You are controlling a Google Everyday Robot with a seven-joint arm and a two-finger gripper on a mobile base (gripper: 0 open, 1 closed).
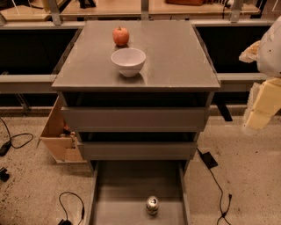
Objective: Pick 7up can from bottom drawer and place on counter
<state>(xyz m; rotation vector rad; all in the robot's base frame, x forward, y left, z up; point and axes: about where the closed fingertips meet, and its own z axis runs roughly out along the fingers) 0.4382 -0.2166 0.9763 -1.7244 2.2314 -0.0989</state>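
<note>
The 7up can (pixel 152 205), small and silvery with a shiny top, stands upright in the open bottom drawer (pixel 118 189), near its front middle. The drawer is pulled out toward me below two grey drawers that are only slightly open. The counter (pixel 175 57) is the flat grey top of the cabinet. My gripper (pixel 262 107), with pale yellow and white parts, hangs at the right edge of the view. It is beside the cabinet and higher than the counter, well above and to the right of the can, and touches nothing.
A red apple (pixel 120 36) and a white bowl (pixel 128 61) sit on the counter's left middle. A wooden box (pixel 57 136) leans at the cabinet's left side. Cables (pixel 72 204) lie on the speckled floor on both sides. Pale wooden tables (pixel 109 8) stand behind.
</note>
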